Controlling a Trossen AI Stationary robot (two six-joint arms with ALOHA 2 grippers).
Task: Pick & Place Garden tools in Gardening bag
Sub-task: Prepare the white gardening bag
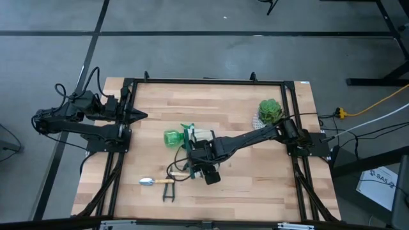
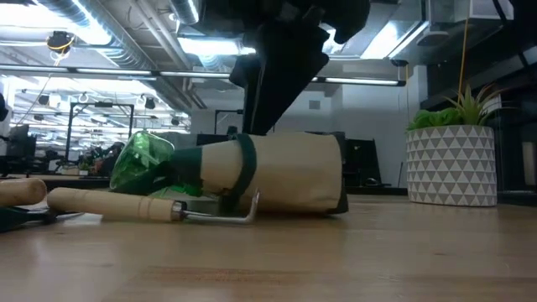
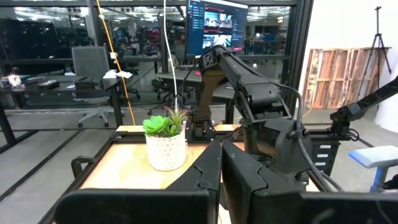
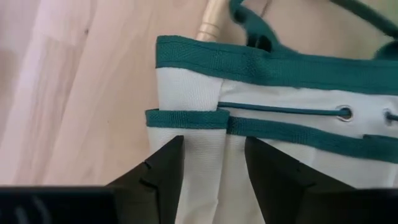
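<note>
We are seeing the right end effector [image 4: 214,165] hovering with fingers apart directly over the bag [image 4: 280,118], which is lying on its side mid-worktop [image 1: 255,185]; the left end effector [image 3: 220,180] is waiting closed at the worktop's left edge.

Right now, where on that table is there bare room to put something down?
Bare wood runs along the far edge between the parked left claw and the potted plant, and in the near right corner. It is crowded mid-table around the bag, spray bottle and trowel.
</note>
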